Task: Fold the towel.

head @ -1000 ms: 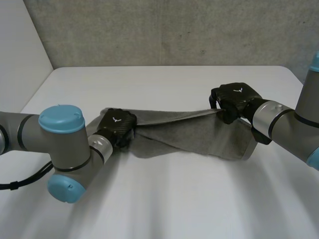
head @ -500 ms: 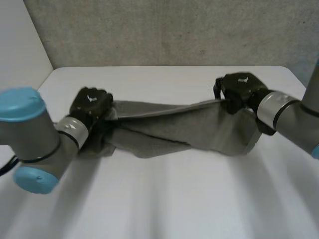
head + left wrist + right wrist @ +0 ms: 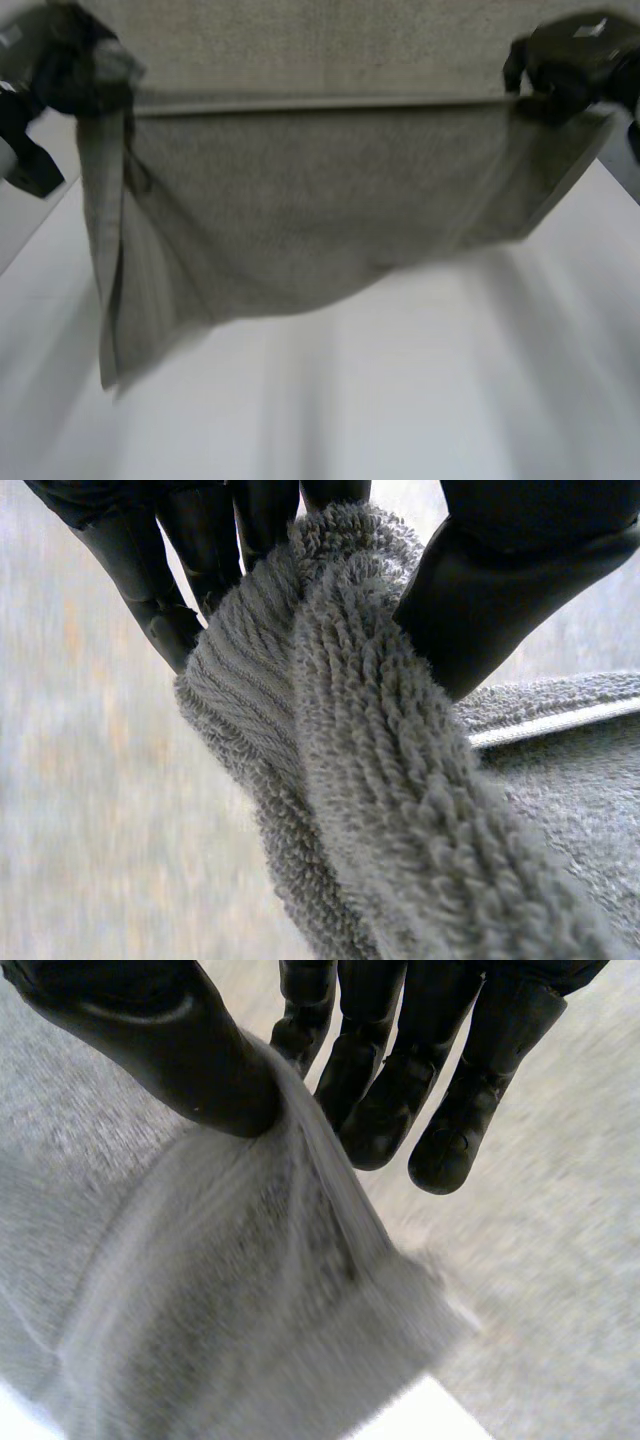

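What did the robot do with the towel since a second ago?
Both hands rose and drew apart, the left hand going out to its side and the right hand to its own. This lifted the towel up from the table, and it now hangs stretched between them. Unchanged: each hand pinches one towel corner.

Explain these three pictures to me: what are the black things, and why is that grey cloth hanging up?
It is a robot with two arms, each ending in a black hand. The wide picture comes from a camera behind the arms, looking down at the white table. The left hand and the right hand each pinch an upper corner of a grey towel, which hangs stretched between them. The two close-ups come from cameras on the wrists, each looking along its own hand, where thumb and fingers clamp the towel. The job is to fold it.
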`<state>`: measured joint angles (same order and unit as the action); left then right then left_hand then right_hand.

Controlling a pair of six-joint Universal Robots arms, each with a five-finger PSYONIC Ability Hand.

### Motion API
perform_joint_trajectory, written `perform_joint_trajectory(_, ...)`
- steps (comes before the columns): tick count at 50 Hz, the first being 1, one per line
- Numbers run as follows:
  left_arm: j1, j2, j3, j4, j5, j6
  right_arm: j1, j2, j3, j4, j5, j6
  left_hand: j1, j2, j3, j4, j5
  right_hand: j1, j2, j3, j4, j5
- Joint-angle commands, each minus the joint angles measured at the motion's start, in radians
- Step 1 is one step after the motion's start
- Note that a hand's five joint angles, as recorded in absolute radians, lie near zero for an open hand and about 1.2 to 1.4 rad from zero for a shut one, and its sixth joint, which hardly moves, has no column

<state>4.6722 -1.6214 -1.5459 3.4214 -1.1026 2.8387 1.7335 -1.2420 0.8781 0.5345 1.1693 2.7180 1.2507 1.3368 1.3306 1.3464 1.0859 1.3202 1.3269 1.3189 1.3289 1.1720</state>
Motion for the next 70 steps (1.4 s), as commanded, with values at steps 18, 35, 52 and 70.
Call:
perform_joint_trajectory(18,-0.122,-0.549,0.931,0.206,-0.071,0.007,0.221,0.363,-0.605,-0.666,0.297,-0.046,0.146,0.059,0.066,0.05,0.136,0.076,0.069,0.077,0.067,0.05)
perform_joint_trajectory(35,-0.049,-0.497,0.307,0.401,0.146,-0.093,0.178,0.144,0.141,-0.619,0.113,-0.01,0.146,0.059,0.066,0.05,0.136,0.076,0.069,0.077,0.067,0.05)
perform_joint_trajectory(52,0.061,-0.516,-0.152,0.513,0.385,0.031,0.123,0.084,0.706,-0.691,-0.005,-0.067,-0.493,-0.579,-0.573,-0.589,-0.503,0.076,0.069,0.077,0.067,0.05)
perform_joint_trajectory(70,0.145,-0.266,-0.279,0.355,0.374,0.064,0.132,0.026,0.789,-0.708,-0.007,-0.093,-0.697,-0.783,-0.777,-0.792,-0.706,0.076,0.069,0.077,0.067,0.05)
